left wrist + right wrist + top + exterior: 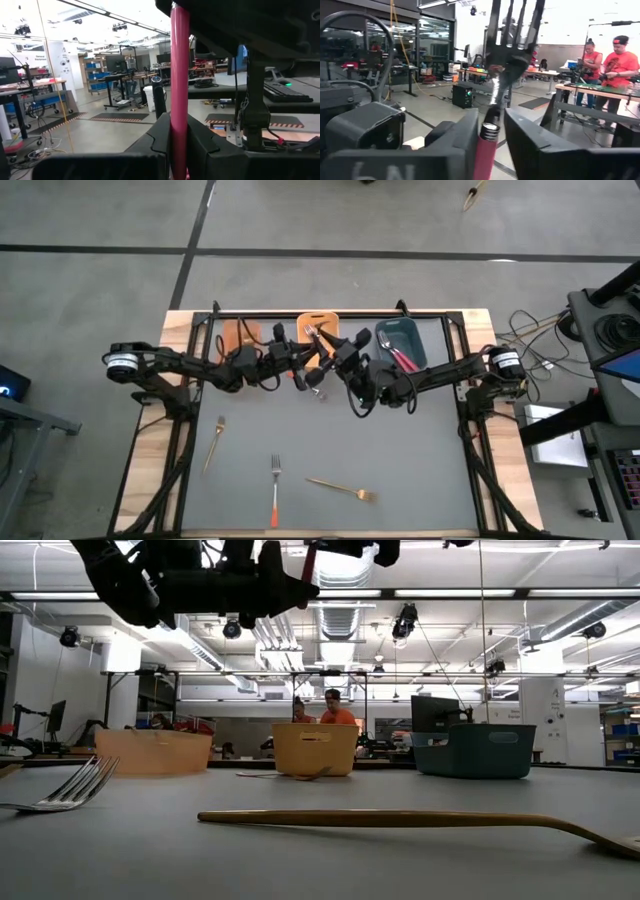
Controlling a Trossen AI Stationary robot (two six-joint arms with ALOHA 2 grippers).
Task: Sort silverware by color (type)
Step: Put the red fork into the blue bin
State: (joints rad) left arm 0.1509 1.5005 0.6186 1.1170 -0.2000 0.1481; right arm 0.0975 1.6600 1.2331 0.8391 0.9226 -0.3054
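Our left pincer (172, 145) grips a pink-handled fork (179, 75) above the surface's (400, 460) back edge; our right pincer (490, 130) flanks its handle, grip unclear. Three forks lie near the front.

Three bins line the bench's (330, 440) far edge: a pale orange bin (238, 333), a yellow-orange bin (318, 326) and a teal bin (403, 340). Two people (607, 65) stand at a worktable in the room beyond.

Glossy gold metal fork (420, 820) on matt grey table surface (400, 450).
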